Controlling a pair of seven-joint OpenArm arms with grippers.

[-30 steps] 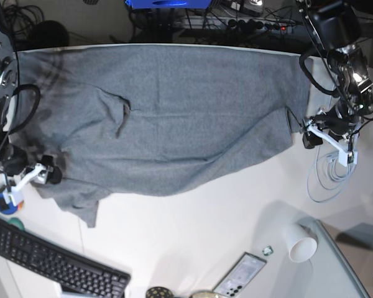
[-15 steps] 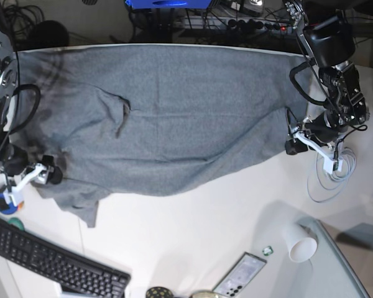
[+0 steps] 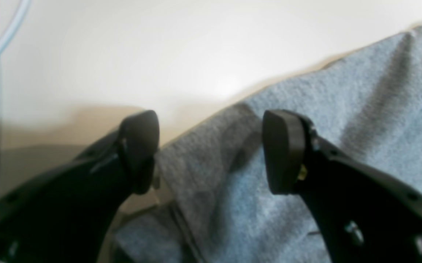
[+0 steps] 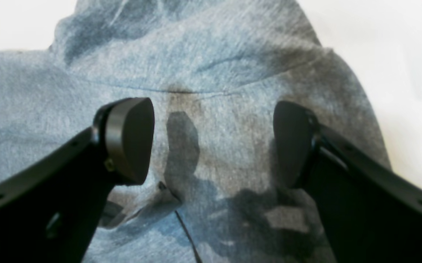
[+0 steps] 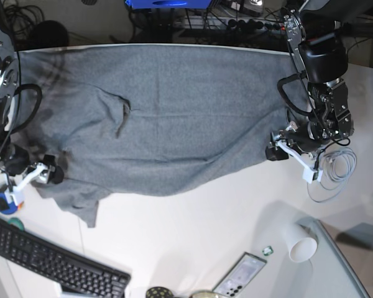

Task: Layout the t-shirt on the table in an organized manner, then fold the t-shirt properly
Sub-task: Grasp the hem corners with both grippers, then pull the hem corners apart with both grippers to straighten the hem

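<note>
The heather-grey t-shirt (image 5: 168, 112) lies spread wide across the far half of the white table (image 5: 193, 230), with a small crease near its left middle and a loose flap at its lower left. My left gripper (image 5: 275, 151) hangs open at the shirt's right-hand lower corner. In the left wrist view its fingers (image 3: 139, 146) straddle the cloth edge of the t-shirt (image 3: 306, 153) without closing on it. My right gripper (image 5: 51, 174) is open over the shirt's lower left part. The right wrist view shows grey cloth (image 4: 211, 73) under the spread right gripper (image 4: 211, 142).
A coiled white cable (image 5: 332, 171) lies just right of the left gripper. A paper cup (image 5: 300, 244), a phone (image 5: 239, 276) and a grey glass panel (image 5: 345, 267) sit at the front right. A black keyboard (image 5: 50, 264) and a blue roll (image 5: 3, 203) are front left.
My left arm has moved leftward in the base view, from beside the cable onto the shirt's right corner. Its jaws stay open. The right arm and the shirt have not moved.
</note>
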